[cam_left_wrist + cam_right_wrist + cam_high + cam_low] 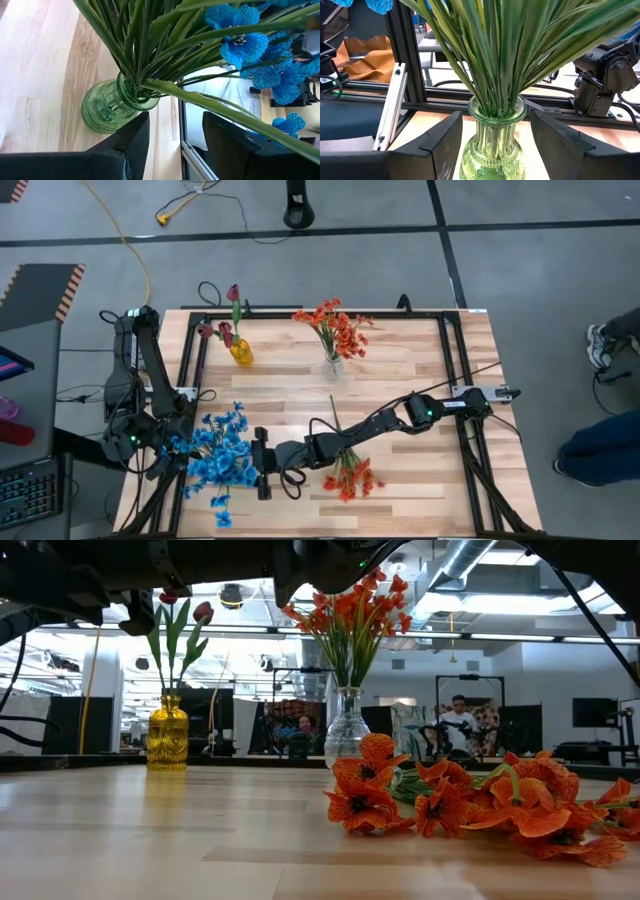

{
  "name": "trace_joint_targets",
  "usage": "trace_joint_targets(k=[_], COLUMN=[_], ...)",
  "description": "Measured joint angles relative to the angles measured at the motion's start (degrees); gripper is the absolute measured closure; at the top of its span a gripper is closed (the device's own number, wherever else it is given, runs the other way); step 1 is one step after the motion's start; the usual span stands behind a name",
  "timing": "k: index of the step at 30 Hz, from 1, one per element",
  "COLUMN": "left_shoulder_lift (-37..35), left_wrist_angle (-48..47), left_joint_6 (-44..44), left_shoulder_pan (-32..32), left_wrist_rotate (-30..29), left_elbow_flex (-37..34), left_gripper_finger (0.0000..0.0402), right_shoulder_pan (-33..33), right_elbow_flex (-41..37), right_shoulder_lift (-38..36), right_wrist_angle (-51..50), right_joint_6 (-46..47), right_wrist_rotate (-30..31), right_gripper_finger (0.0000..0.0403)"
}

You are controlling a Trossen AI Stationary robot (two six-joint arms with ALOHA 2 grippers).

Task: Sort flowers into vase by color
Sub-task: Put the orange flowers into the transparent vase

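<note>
Both grippers, left gripper [172,145] and right gripper [495,145], are spread around the green vase [492,145] at seven o'clock; the orange sprigs [350,478] are judged next.

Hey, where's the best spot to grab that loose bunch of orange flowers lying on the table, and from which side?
Grip the orange bunch by its green stems, not the blooms. It lies flat on the table, so a top-down approach with the claw closing across the stems looks best. The petals are wide and soft and would likely crush or slip.
</note>
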Motion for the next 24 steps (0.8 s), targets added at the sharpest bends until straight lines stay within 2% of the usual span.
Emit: trace_joint_targets(k=[4, 10, 14, 18, 24], left_shoulder_lift=[0.0, 0.0, 0.0, 0.0, 0.0], left_wrist_angle=[0.0, 0.0, 0.0, 0.0, 0.0], left_joint_6=[0.0, 0.0, 0.0, -0.5, -1.8], left_shoulder_pan=[0.0, 0.0, 0.0, 0.0, 0.0], left_wrist_rotate=[0.0, 0.2, 0.2, 0.2, 0.2], left_elbow_flex=[0.0, 0.0, 0.0, 0.0, 0.0], left_gripper_finger=[0.0231, 0.0231, 0.0231, 0.0231, 0.0231], right_shoulder_pan=[0.0, 0.0, 0.0, 0.0, -0.3], right_elbow_flex=[0.0, 0.0, 0.0, 0.0, 0.0], right_shoulder_lift=[0.0, 0.0, 0.0, 0.0, 0.0], right_wrist_angle=[-0.3, -0.4, -0.5, -0.6, -0.6], right_joint_6=[0.0, 0.5, 1.7, 1.8, 3.6], right_wrist_rotate=[0.0, 0.0, 0.0, 0.0, 0.0], right_gripper_finger=[0.0116, 0.0045, 0.0015, 0.0004, 0.0010])
